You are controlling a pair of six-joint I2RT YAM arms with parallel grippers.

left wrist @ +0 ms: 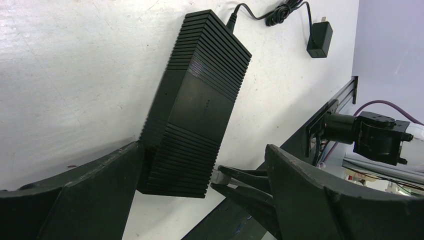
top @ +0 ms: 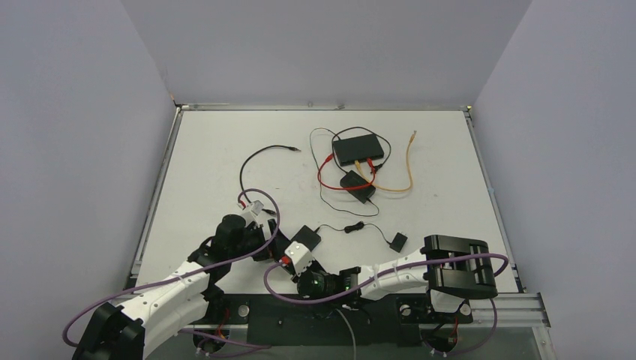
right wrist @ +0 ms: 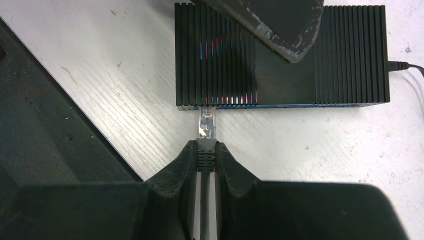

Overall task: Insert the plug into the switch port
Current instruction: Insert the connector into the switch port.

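Observation:
The switch [right wrist: 320,55] is a black ribbed box lying on the white table near its front edge, also seen from above [top: 306,237] and in the left wrist view [left wrist: 195,105]. My right gripper [right wrist: 206,150] is shut on the ribbed boot of the plug [right wrist: 207,122]. The plug's clear tip touches the switch's near side, and most of its clear body is still outside. My left gripper [left wrist: 202,150] stands open astride the switch's end. Its left finger [left wrist: 100,185] rests against the box. The right finger [left wrist: 310,190] stands apart, with the plug [left wrist: 218,174] between it and the box.
A second black box [top: 358,148] with red and orange cables [top: 409,161] sits at the back, a black adapter [top: 358,186] in front of it. The switch's cord runs to a small wall plug [top: 397,241]. A black cable [top: 259,154] loops at left. The dark front rail [right wrist: 45,125] is close by.

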